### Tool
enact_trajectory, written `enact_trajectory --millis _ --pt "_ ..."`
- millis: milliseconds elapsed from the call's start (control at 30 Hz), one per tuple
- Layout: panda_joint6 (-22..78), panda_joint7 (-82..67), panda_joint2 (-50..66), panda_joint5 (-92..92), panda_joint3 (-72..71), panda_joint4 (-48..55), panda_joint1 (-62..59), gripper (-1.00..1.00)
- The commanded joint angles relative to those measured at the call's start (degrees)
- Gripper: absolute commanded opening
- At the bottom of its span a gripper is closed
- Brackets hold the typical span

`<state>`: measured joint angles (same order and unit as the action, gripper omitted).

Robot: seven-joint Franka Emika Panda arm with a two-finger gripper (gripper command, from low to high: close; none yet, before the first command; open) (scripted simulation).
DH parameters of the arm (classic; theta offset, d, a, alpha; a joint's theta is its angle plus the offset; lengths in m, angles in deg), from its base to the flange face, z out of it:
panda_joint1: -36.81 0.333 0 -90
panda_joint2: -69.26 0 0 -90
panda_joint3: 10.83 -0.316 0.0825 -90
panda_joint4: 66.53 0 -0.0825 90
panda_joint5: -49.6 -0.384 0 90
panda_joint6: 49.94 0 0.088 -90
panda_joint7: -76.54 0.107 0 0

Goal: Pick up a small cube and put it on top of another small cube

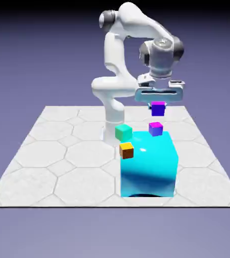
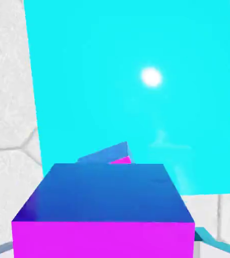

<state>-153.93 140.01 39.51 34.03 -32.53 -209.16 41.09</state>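
Your arm (image 1: 116, 53) arches toward exterior view's right, hand level, gripper (image 1: 158, 107) pointing down above far end of big cyan block (image 1: 148, 166). Your claw is clamped on blue-sided cube with magenta-purple top (image 1: 158, 109), held upright, apart from magenta-violet cube (image 1: 156, 129) below. That lower cube sits on cyan block, near its far edge, turned slightly.

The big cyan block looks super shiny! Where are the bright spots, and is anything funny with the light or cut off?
Exterior view: a small pale glint on the glossy cyan block's top, its front darker low down; the backdrop fades to black at the top. Hand view: a round white glare spot on that top; the nearest cube, blue and magenta, is cut off below.
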Motion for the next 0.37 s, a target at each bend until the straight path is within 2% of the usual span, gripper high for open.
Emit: enact_trajectory --millis 0,100,133,333 --pt "-2.5 0.0 0.5 -0.3 -0.5 -2.0 0.2 -1.0" --pt "-8.3 -0.2 1.8 -1.2 -1.7 -6.6 0.6 -1.0" --pt "-8.3 -0.2 1.8 -1.2 -1.7 -6.6 0.6 1.0" --pt "2.5 0.1 -0.5 0.5 0.5 2.0 -0.2 1.0"
